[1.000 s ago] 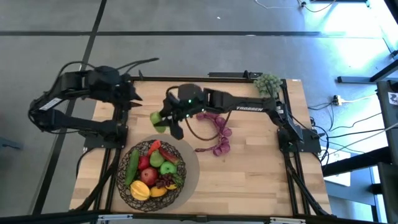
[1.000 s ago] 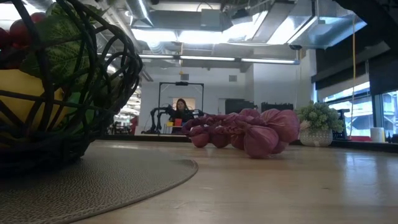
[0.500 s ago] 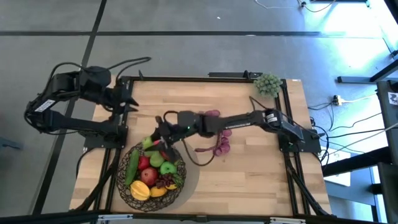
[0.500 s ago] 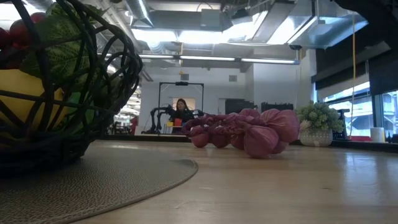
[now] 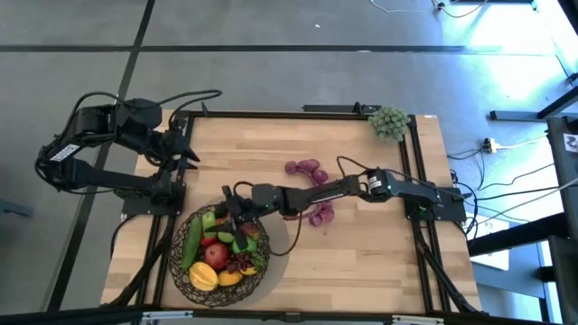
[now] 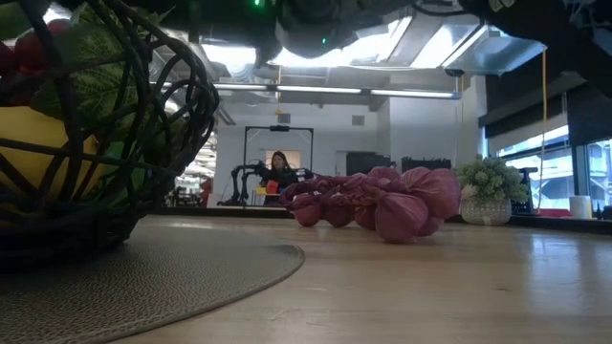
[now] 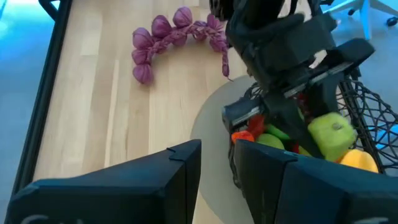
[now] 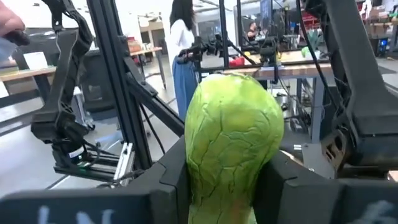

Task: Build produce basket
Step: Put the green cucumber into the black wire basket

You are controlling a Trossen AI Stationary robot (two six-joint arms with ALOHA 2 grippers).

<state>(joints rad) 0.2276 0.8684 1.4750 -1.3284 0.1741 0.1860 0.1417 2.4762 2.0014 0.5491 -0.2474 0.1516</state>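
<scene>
on the wooden counter (image 5: 379, 244) we see the basket (image 5: 185, 275) near the front left, directly beneath the right end effector (image 5: 237, 219), which pinches a green fruit (image 8: 231, 143) over the rim; the left end effector (image 5: 185, 153) waits farther off, nearly pressed together.

Grey concrete floor (image 5: 298, 81) surrounds the wooden table (image 5: 397, 262). Ceiling light strips (image 6: 335, 92) glow above an open workshop, windows (image 6: 545, 167) bright on one side, and a person (image 6: 278, 168) stands far back by a frame.
</scene>
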